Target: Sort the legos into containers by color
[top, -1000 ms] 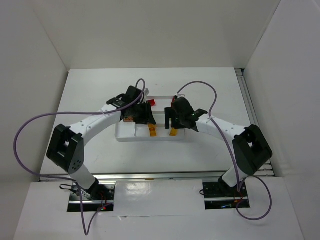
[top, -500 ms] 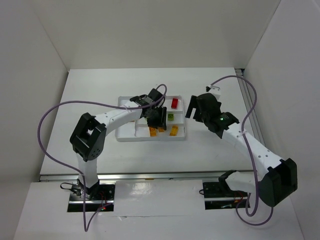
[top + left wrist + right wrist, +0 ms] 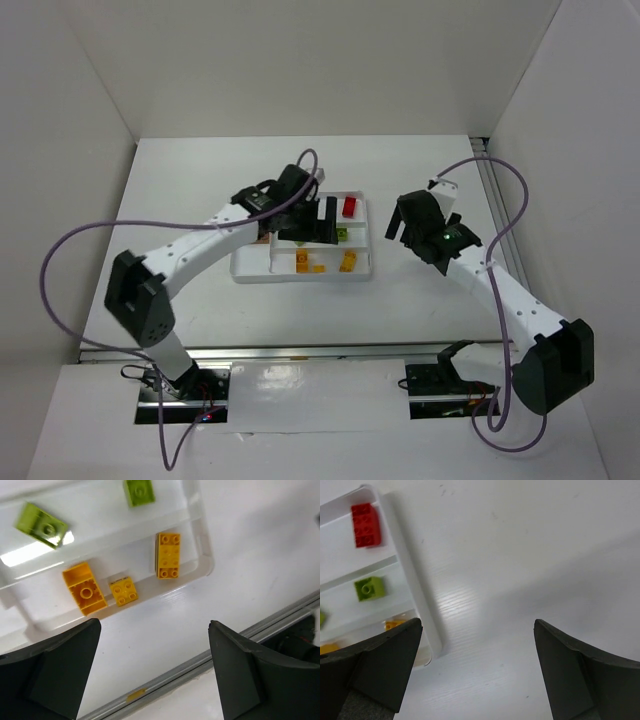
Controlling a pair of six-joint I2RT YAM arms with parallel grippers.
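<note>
Left wrist: 3 yellow-orange legos (image 3: pixel 168 555) lie beyond the spread jaws.

White table (image 3: pixel 180 200), white enclosure walls (image 3: pixel 300 60)

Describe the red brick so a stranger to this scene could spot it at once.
Look at the white tray in the middle of the table. In its farthest narrow compartment, near the right end, lies the red brick. It is the only red piece in sight; the green bricks and yellow bricks sit in the nearer compartments.
</note>
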